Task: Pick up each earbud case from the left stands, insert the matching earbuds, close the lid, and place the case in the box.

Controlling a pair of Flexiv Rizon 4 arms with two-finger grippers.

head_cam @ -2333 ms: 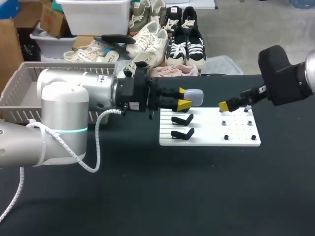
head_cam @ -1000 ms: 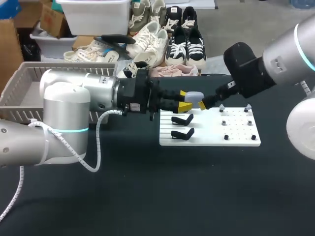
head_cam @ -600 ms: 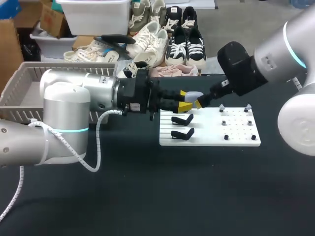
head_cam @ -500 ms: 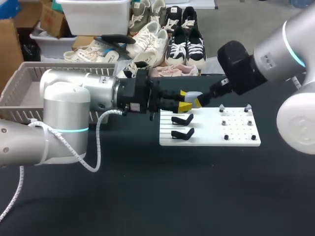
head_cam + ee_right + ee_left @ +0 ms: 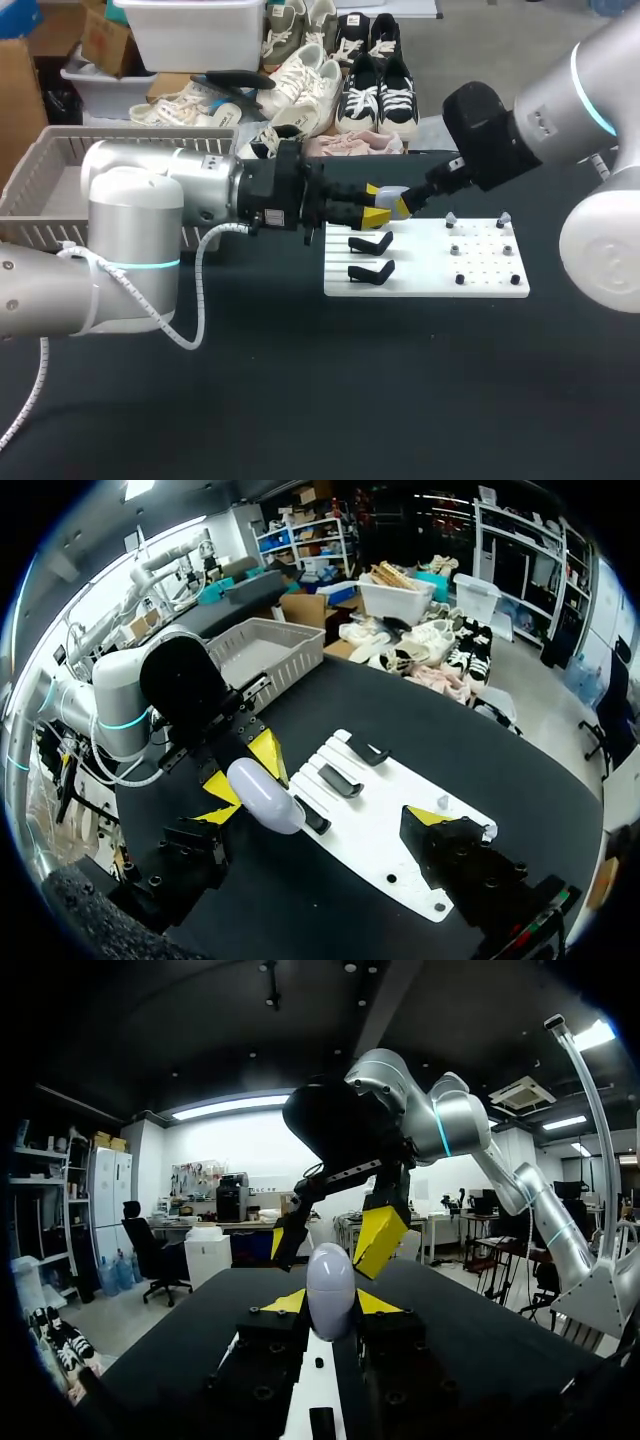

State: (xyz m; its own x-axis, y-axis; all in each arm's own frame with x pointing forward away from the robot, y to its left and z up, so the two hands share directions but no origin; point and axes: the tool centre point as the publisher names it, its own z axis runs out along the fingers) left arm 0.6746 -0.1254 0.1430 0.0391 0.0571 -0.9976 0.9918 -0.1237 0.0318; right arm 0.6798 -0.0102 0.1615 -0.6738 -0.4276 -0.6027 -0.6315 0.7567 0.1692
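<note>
A pale, rounded earbud case (image 5: 394,192) hangs above the left edge of the white board (image 5: 430,268), and my left gripper (image 5: 378,204) is shut on it. In the left wrist view the case (image 5: 330,1288) stands upright between my yellow fingertips (image 5: 290,1302). My right gripper (image 5: 408,206) has come in from the right and sits just beyond the case, open; its two yellow tips (image 5: 380,1240) straddle the case's far end without touching. From the right wrist the case (image 5: 265,796) lies between the spread fingers of the right gripper (image 5: 320,816). Two black stands (image 5: 370,243) on the board hold nothing.
Small grey earbuds (image 5: 452,220) and dark pegs (image 5: 460,279) sit on the board's right half. A grey slatted basket (image 5: 40,190) stands at the table's far left. Dark table surface lies in front of the board.
My right arm swung in from the right side of the board to the held case and stopped around its far end. The left arm and the case stayed still.
</note>
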